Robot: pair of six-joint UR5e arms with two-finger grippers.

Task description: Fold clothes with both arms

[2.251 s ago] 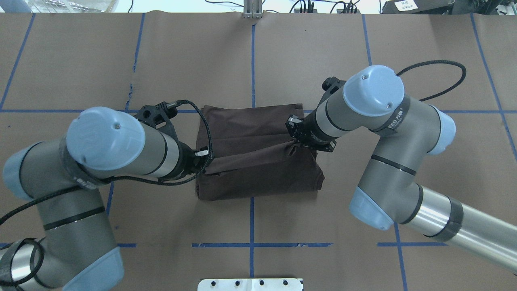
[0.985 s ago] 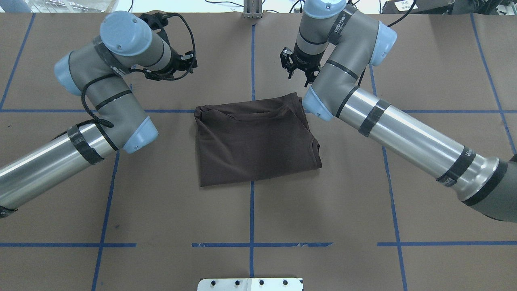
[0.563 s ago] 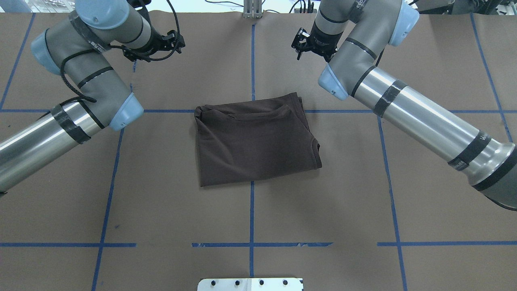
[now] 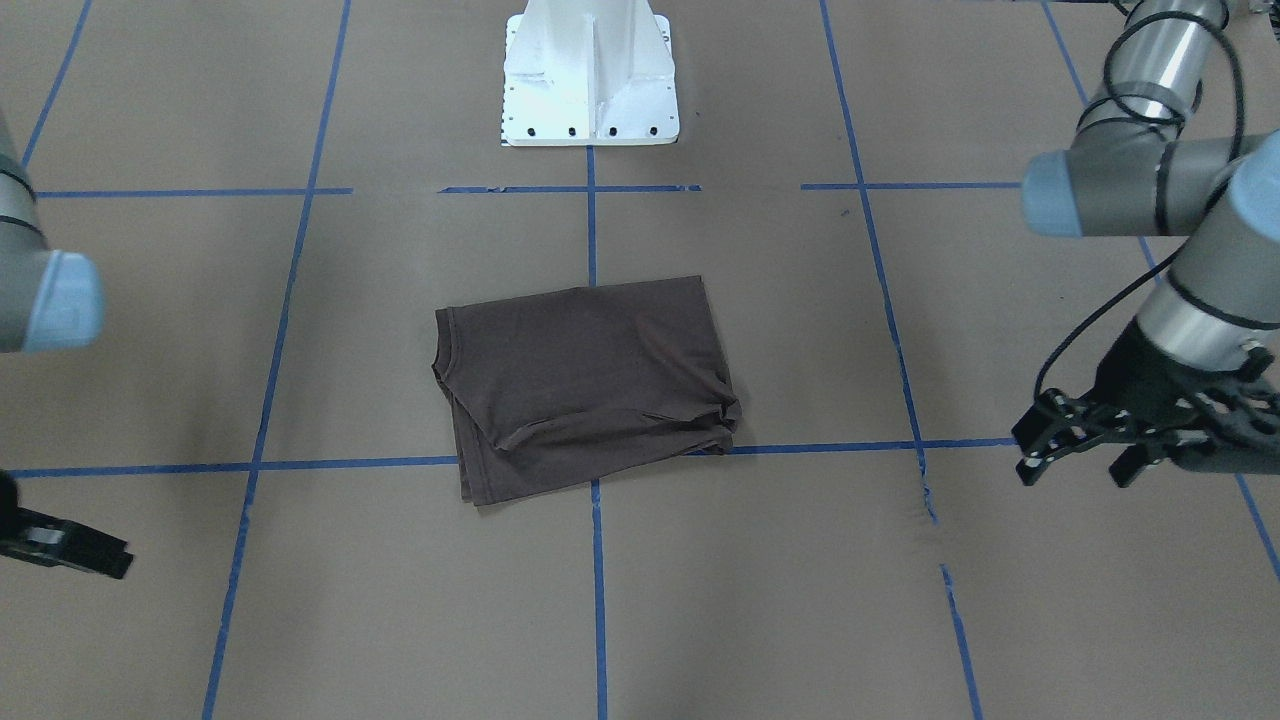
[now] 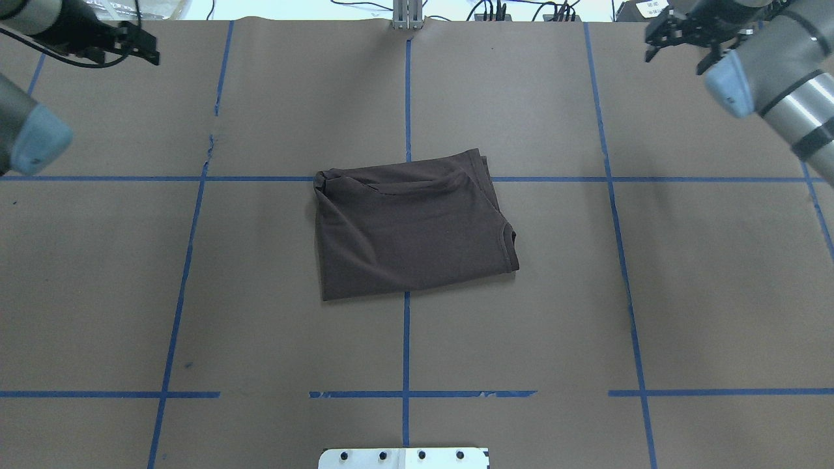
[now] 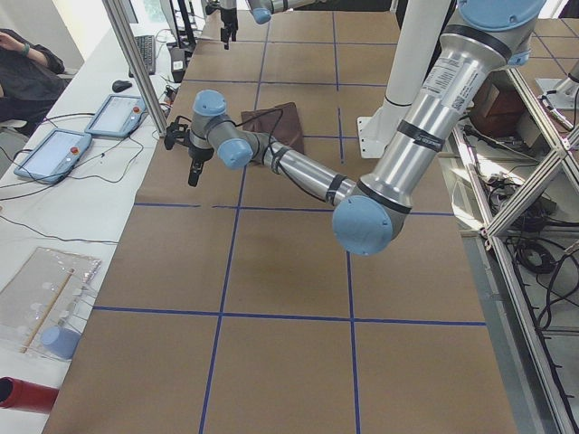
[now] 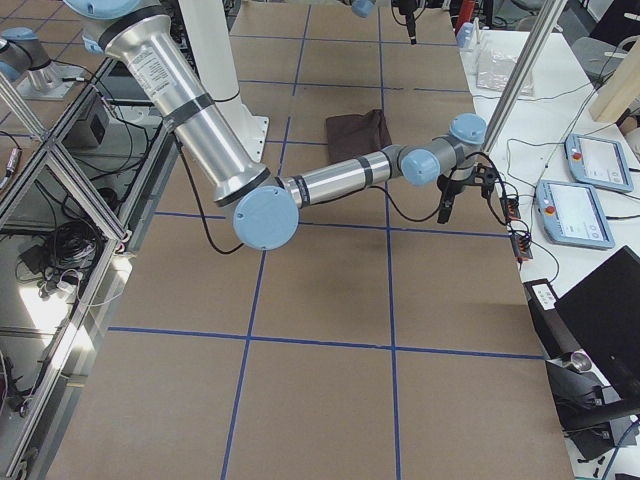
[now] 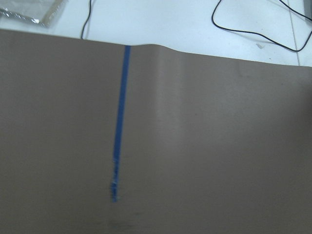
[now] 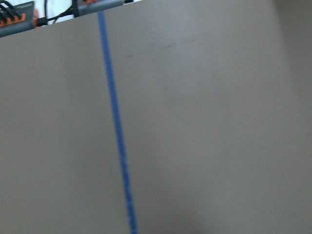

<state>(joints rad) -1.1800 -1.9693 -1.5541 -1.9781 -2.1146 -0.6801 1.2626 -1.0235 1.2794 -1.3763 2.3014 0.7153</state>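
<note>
White pedestal well apart from T-shirt

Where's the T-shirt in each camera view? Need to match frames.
Exterior front-facing: T-shirt at centre, below the white pedestal base.
Overhead exterior: T-shirt at centre, base at the bottom edge.
Exterior left: T-shirt small, top centre, left of the base.
Exterior right: T-shirt small, top centre, right of the base.
Left wrist-mounted: not in it.
Right wrist-mounted: not in it.
Shared landmark: the white pedestal base.
</note>
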